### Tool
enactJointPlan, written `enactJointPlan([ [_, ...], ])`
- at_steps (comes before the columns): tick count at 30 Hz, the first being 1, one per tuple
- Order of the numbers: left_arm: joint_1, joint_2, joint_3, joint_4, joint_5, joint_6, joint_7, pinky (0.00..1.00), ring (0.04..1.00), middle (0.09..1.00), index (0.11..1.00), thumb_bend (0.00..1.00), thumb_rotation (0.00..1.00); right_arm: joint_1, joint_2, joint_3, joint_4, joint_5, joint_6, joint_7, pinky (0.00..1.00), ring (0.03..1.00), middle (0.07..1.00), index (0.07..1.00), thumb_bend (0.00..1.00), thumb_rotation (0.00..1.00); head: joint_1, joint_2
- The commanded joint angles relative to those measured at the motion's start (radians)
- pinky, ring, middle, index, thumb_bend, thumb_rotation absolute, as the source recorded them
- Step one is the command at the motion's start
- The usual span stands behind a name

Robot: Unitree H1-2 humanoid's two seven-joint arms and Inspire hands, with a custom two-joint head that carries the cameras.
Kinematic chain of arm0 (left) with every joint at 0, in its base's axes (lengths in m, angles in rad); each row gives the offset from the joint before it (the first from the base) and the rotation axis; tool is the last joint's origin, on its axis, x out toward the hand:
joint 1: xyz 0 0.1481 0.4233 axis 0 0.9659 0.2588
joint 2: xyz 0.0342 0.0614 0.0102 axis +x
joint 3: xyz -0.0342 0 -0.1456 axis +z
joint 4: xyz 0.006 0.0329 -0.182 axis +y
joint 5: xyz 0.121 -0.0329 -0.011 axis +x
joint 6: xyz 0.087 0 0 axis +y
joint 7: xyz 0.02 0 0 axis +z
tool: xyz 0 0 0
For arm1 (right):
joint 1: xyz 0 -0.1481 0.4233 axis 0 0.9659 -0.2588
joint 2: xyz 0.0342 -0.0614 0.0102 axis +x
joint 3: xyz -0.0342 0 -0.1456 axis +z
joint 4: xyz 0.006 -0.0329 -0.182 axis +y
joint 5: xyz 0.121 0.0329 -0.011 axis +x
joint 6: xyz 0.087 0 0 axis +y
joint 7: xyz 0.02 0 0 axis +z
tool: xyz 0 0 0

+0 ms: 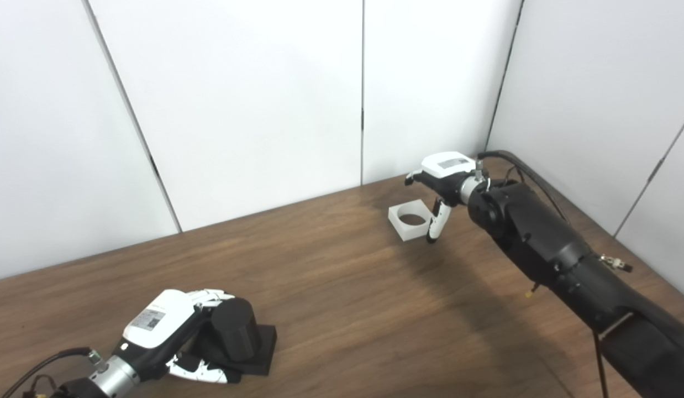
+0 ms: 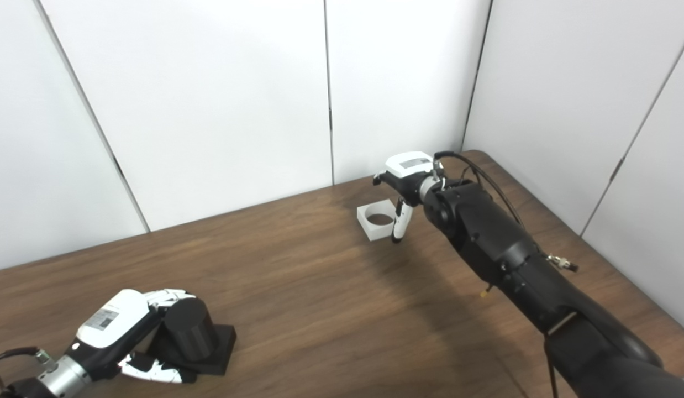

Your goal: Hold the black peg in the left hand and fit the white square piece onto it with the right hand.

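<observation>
— Brown wood-grain tabletop [image 1: 331, 287]: what lies on it, item by item?

— Item one: black peg [image 1: 234, 329], a stubby cylinder standing on a flat black square base, near the front left corner. Item two: white square piece [image 1: 409, 221], a block with a round hole through its middle, resting flat toward the far right, close to the white wall panels [image 1: 237, 110]. The two are well apart.

— Left hand, condition?

— Left hand [image 1: 173, 337], white-backed with black underside: curled round the peg from the left. Fingers [image 1: 212, 296] lie against the top of the cylinder on its far side; the thumb [image 1: 201, 373] reaches along the base on the near side. It is closed on the peg, which sits on the tabletop, tilted slightly.

— Right hand?

— Right hand [image 1: 438, 188]: at the end of the black arm [image 1: 546, 249] that runs in from the lower right, poised over the right edge of the white piece. The hand points left, nearly level, its fingers held apart; one white fingertip [image 1: 433, 232] hangs just beside the block's right front corner. Contact cannot be told from either view. It holds nothing.

— Cabling?

— One black cable [image 1: 519, 163] loops over the right wrist; another trails from the left wrist at the bottom edge.
</observation>
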Motion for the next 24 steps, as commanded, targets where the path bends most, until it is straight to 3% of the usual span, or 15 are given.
enactJointPlan([
  [1, 0.068, 0.044, -0.062, 0.044, 0.067, 0.011, -0.107, 0.73, 0.818, 0.786, 0.491, 0.52, 0.06, -0.062, -0.016, -0.007, -0.008, -0.006, 0.011, -0.016, 0.71, 0.864, 0.905, 0.863, 0.91, 0.21, 0.0, 0.001],
  [8, 0.073, 0.042, -0.049, 0.029, 0.068, 0.011, -0.125, 0.71, 0.814, 0.78, 0.491, 0.52, 0.06, -0.072, 0.006, 0.017, 0.031, -0.008, 0.016, -0.03, 0.69, 0.854, 0.897, 0.847, 0.89, 0.19, 0.01, 0.007],
  [24, 0.096, 0.049, 0.0, -0.024, 0.065, 0.011, -0.163, 0.7, 0.798, 0.768, 0.49, 0.52, 0.06, -0.106, 0.046, 0.051, 0.155, 0.042, -0.009, -0.076, 0.74, 0.876, 0.885, 0.82, 0.82, 0.17, 0.018, 0.019],
])
